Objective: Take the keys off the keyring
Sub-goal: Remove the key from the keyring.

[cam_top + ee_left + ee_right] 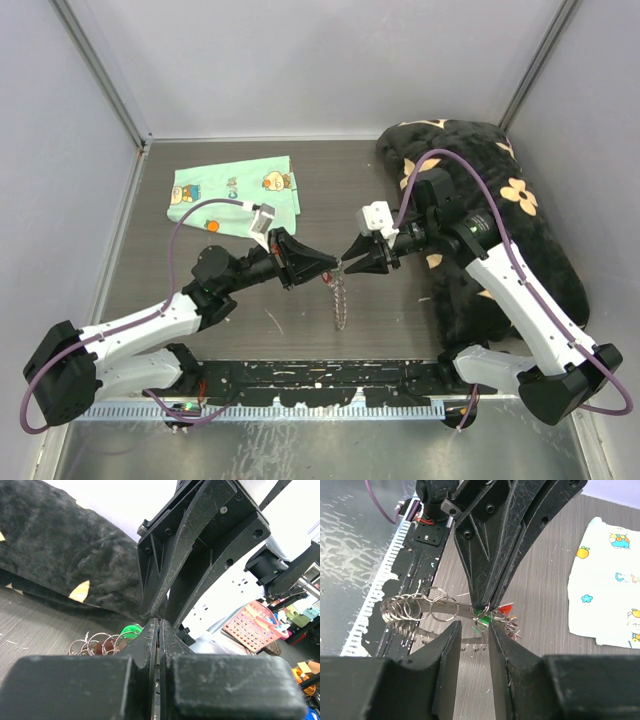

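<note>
Silver wire loops of the keyring [420,605] are trailing toward the near edge of the dark wood-grain table [330,190], running from the mid-table spot where the two grippers are meeting tip to tip. The keys [505,611], showing green and red plastic heads, are bunching at the far end of the loops, right under the fingertips. The left gripper [482,605] is reaching in from the left with its fingers clenched together, pinching the keyring at that cluster; which strand it is biting cannot be made out. The right gripper [472,630] is facing it from the right, its fingers standing narrowly parted just short of the bunch. A mint-green cartoon-print cloth [235,190] is lying flat at the far left of the table, just beyond the left gripper. A black plush cushion with tan flowers [500,250] is sprawling along the right side beneath the right arm.
</note>
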Robot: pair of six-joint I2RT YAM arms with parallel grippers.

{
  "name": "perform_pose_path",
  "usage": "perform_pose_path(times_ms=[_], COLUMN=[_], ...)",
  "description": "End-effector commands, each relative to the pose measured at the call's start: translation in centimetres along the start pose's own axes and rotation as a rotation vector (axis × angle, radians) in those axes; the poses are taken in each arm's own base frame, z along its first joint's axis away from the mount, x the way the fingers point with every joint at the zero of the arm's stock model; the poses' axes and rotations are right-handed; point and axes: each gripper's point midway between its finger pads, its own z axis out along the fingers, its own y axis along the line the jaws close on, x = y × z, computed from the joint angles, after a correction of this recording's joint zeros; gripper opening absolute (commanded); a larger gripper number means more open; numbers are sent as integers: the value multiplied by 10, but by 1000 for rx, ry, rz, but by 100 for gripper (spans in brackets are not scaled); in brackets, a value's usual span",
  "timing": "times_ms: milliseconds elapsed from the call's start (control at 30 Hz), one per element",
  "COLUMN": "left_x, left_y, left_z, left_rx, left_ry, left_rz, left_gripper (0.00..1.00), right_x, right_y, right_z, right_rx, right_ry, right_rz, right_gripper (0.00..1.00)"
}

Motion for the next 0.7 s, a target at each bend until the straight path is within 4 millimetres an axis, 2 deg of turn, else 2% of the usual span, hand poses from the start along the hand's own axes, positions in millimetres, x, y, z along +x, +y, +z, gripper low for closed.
perform_pose_path(times_ms=[0,333,667], left_x=[-32,-32,-33], left_y=[-22,-23,-20], left_z=[4,6,8], left_rx=[68,63,45], left_ry=[-113,-131,-142], left_rz=[34,12,-22], left_gripper=[0,0,0], right_x=[-7,-1,-4], right_y=[-8,-10,-8], right_z=[-1,1,-1], right_rx=[37,52,60], right_ry=[-1,21,23], right_rz=[-52,-69,-102], right_gripper=[33,29,13])
